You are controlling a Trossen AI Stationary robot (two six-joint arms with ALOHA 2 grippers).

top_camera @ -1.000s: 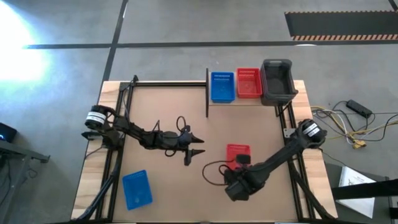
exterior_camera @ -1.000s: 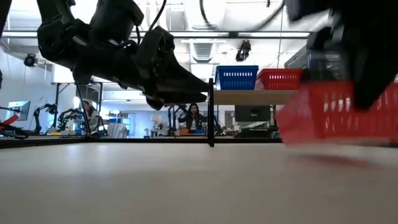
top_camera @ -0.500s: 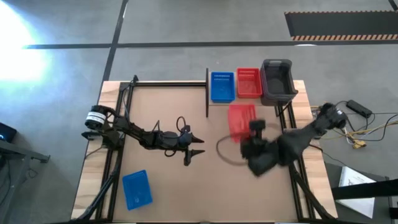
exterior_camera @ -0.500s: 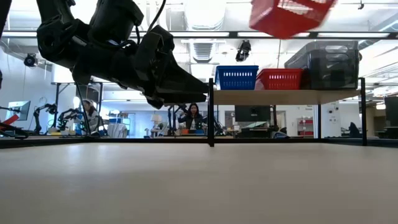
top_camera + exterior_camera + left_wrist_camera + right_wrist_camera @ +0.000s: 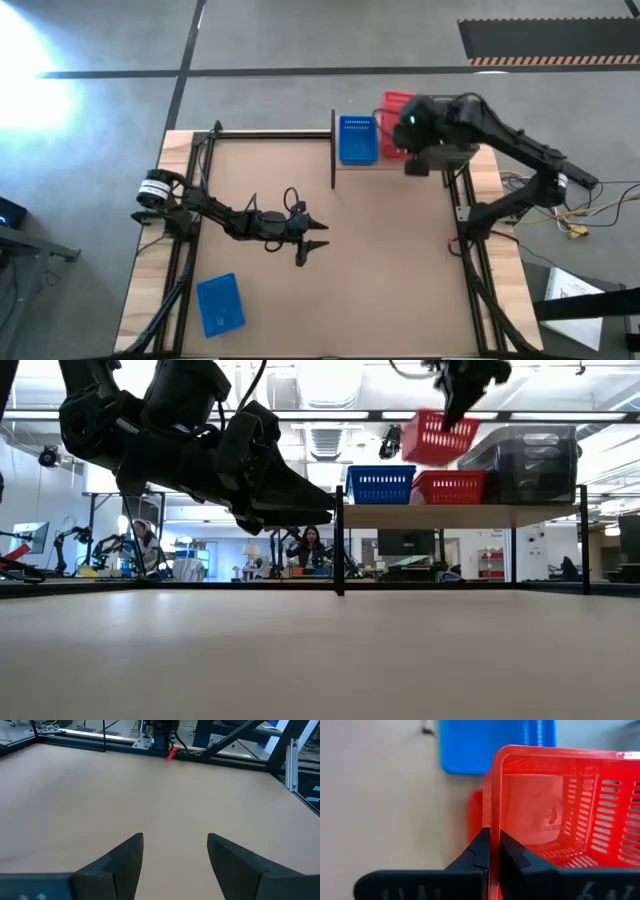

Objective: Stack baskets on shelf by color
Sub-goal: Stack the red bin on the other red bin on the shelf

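Right claw (image 5: 490, 845) is clamped on the carried red basket's (image 5: 438, 438) wall above the shelf's (image 5: 460, 515) red basket (image 5: 450, 487) — level it, line up the rims, then lower slowly; left claw (image 5: 175, 860), fingers apart, waits over the bench (image 5: 390, 220).

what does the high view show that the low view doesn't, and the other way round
Only the high view shows the loose blue basket lying on the table, near the left arm's side. Only the low view shows the carried red basket hanging tilted above the red basket on the shelf. Both show the right gripper over the shelf and the blue basket on the shelf.
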